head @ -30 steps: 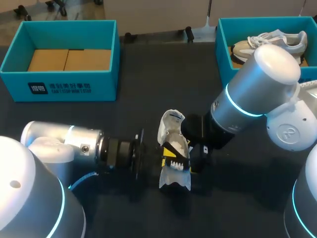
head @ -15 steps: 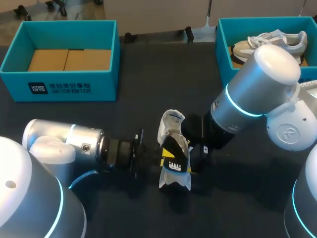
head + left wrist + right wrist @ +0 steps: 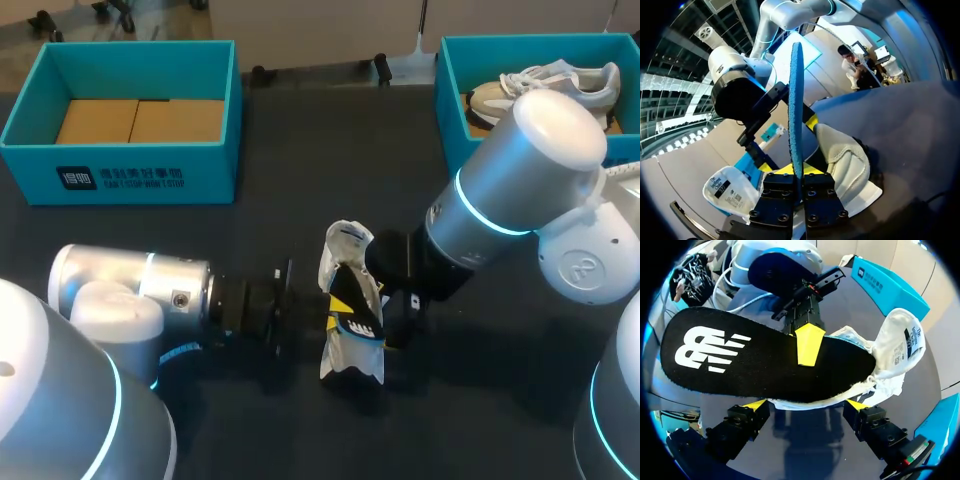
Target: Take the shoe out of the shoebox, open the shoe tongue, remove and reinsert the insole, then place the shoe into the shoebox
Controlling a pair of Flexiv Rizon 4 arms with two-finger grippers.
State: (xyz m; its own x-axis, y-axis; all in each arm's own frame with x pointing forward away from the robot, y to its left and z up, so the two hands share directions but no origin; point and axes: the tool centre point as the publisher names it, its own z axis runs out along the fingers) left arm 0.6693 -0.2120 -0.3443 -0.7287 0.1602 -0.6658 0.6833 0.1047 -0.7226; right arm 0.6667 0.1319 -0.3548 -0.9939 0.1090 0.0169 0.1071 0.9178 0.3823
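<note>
Left gripper (image 3: 796, 174) tight on insole (image 3: 796, 100) (logo only in right wrist view), right gripper (image 3: 806, 404) tight on shoe (image 3: 892, 347).

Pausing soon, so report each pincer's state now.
Left pincer: closed on the insole.
Right pincer: closed on the shoe.

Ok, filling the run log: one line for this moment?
left gripper: shut on insole | right gripper: shut on shoe | insole: partly in shoe

White shoe (image 3: 900, 347), black insole (image 3: 765, 362), teal shoebox (image 3: 150, 178)
</note>
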